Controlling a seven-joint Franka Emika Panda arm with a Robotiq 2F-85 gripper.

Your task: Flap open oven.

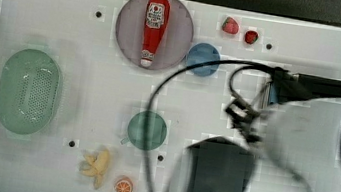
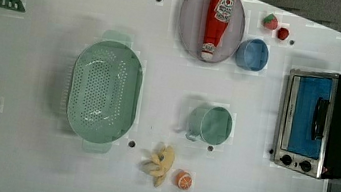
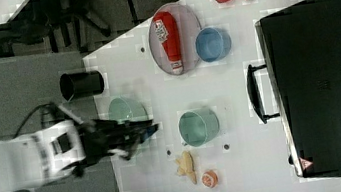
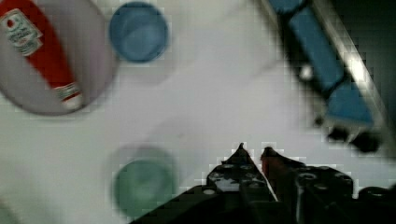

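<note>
The oven (image 2: pixel 321 125) is a black box with a silver front frame, standing at the left view's right. Its blue glass door (image 2: pixel 308 115) is closed flat against the frame, with the dark bar handle (image 2: pixel 319 118) across it and black knobs (image 2: pixel 295 162) at one end. In the right view the oven's black top (image 3: pixel 327 79) and its handle (image 3: pixel 254 94) show. My gripper (image 4: pixel 254 149) hovers above the white table, well short of the oven front (image 4: pixel 327 79). Its fingertips (image 4: pixel 240 148) stand almost together with nothing between them. In the right view the gripper (image 3: pixel 150 128) points toward the oven.
A green cup (image 2: pixel 211 124) sits on the side of my gripper away from the oven. A grey plate (image 2: pixel 189 18) carries a ketchup bottle (image 2: pixel 217 22), with a blue cup (image 2: pixel 252 53) beside it. A green colander (image 2: pixel 103 91), a banana (image 2: pixel 158 165), an orange slice (image 2: pixel 183 179) and strawberries (image 2: pixel 271 21) lie around.
</note>
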